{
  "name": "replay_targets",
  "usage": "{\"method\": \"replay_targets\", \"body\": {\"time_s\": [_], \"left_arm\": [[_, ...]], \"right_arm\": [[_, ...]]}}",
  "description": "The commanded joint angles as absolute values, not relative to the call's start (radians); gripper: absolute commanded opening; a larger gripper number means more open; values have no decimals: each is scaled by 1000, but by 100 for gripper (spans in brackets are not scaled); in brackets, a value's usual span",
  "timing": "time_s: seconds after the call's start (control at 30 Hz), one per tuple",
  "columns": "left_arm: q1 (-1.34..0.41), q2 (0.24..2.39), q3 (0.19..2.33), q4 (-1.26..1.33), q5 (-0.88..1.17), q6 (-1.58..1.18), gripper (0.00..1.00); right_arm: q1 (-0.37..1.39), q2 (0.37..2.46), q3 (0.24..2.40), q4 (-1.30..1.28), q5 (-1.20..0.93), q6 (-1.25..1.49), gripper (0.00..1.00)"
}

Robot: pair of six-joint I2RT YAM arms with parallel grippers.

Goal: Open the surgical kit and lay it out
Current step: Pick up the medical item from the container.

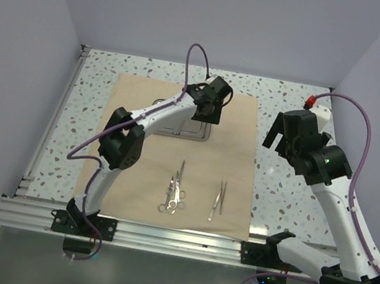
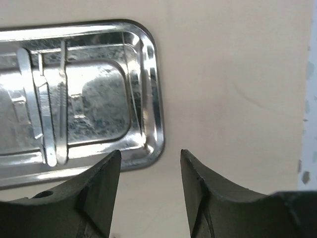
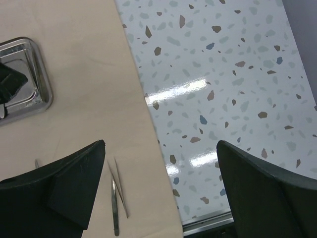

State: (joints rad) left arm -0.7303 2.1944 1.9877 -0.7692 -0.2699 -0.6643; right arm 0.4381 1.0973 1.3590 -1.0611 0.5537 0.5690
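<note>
- While the cloth (image 1: 237, 143) lies flat on the desk (image 1: 280, 193), the steel tray (image 2: 157, 114) sits toward its 12 o'clock edge, with thin instruments (image 2: 49, 119) inside.
- Scissors (image 1: 174, 194), tweezers (image 1: 218, 198): laid at 6 o'clock of the tray, apart.
- Left tool (image 2: 149, 153): spread, empty, above the tray's 3 o'clock end.
- Right tool (image 3: 161, 144): spread wide, empty, over the cloth's 3 o'clock edge.
- Step, as judged: take an instrument from the tray. Shift over it, pinch across mid-shaft, clear the rim, and set it parallel to the others.
</note>
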Motion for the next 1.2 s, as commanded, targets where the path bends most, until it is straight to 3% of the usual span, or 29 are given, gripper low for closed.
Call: {"method": "replay_targets", "body": {"time_s": [0.0, 0.57, 0.7, 0.77, 0.9, 1.17], "left_arm": [[-706, 2282, 2104, -830, -356, -506, 55], [-664, 2464, 2178, -807, -325, -477, 55], [-663, 2490, 2171, -819, -331, -480, 48], [-663, 2497, 2164, -824, -336, -489, 36], [-657, 2505, 2134, -827, -331, -503, 2], [-658, 2347, 2138, -873, -338, -567, 0]], "right_arm": [[437, 1084, 1376, -1083, 545, 583, 98], [436, 1144, 1376, -1054, 548, 537, 98], [434, 1149, 1368, -1049, 545, 534, 98], [436, 1150, 1368, -1042, 543, 531, 98], [433, 1154, 1365, -1034, 538, 522, 98], [428, 1158, 1347, -1016, 526, 514, 98]]}}
